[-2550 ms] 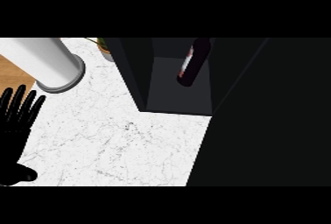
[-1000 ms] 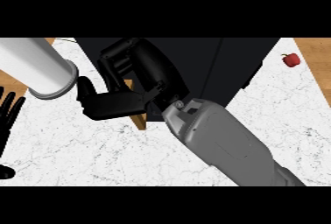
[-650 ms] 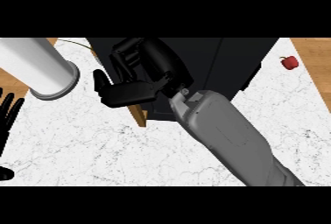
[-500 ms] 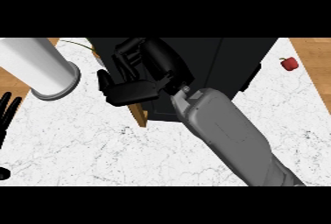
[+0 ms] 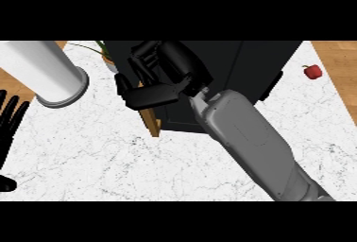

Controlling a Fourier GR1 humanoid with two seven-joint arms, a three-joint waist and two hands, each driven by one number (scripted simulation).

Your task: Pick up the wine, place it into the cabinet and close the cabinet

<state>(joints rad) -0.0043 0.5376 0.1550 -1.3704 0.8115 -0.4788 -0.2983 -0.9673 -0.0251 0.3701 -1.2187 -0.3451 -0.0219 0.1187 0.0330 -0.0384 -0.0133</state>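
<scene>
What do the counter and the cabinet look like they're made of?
Counter: likely marble or a marble-look stone, white with grey veins, matte. Cabinet: black, smooth, no grain showing; its door handle is tan; probably painted wood or board.

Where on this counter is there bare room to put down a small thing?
Two patches: the counter between the left hand and the right forearm, below the white cylinder; and the counter right of that forearm, below the apple. Crowded: between cylinder and cabinet, where the right hand is.
</scene>
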